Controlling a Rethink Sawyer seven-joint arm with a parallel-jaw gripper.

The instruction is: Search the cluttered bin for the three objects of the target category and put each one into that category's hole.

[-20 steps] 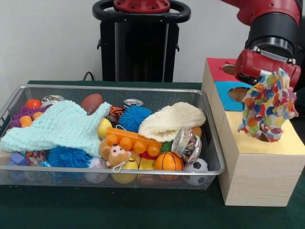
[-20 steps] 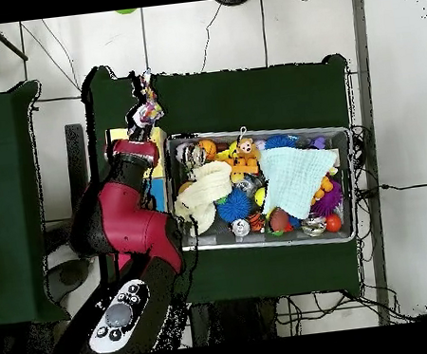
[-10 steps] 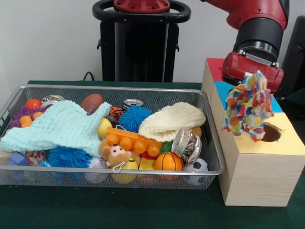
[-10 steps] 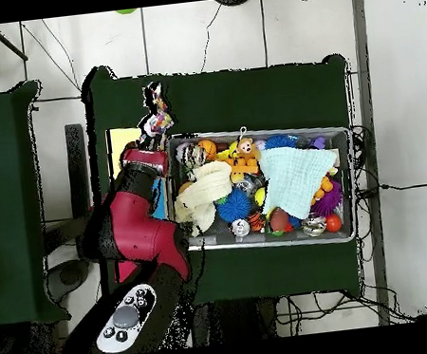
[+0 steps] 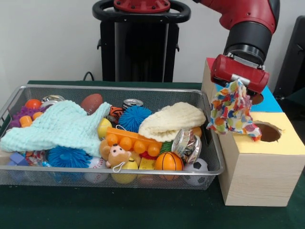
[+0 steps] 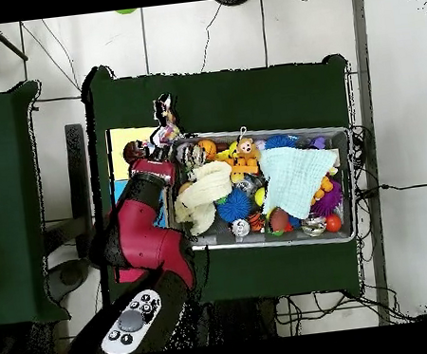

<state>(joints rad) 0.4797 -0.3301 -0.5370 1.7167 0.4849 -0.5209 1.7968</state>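
Sorting step, delivery phase. The gripper (image 5: 237, 82) is holding a patterned cloth (image 5: 232, 112), jaws closed on its top edge; the cloth is hanging over the box's (image 5: 259, 169) inner edge, between the bin (image 5: 209, 164) and the yellow hole (image 5: 268, 132). The next move probably calls for carrying the cloth directly above that hole, lowering, then releasing. Two more cloths, mint (image 5: 55, 126) and cream (image 5: 172, 120), are lying in the bin.

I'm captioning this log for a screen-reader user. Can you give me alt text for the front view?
The red and black arm's gripper dangles a multicoloured cloth over the near-left edge of a wooden box, beside the yellow section's hole. Left of the box, a wire-mesh bin holds balls, toys, a pale green cloth and a cream cloth.
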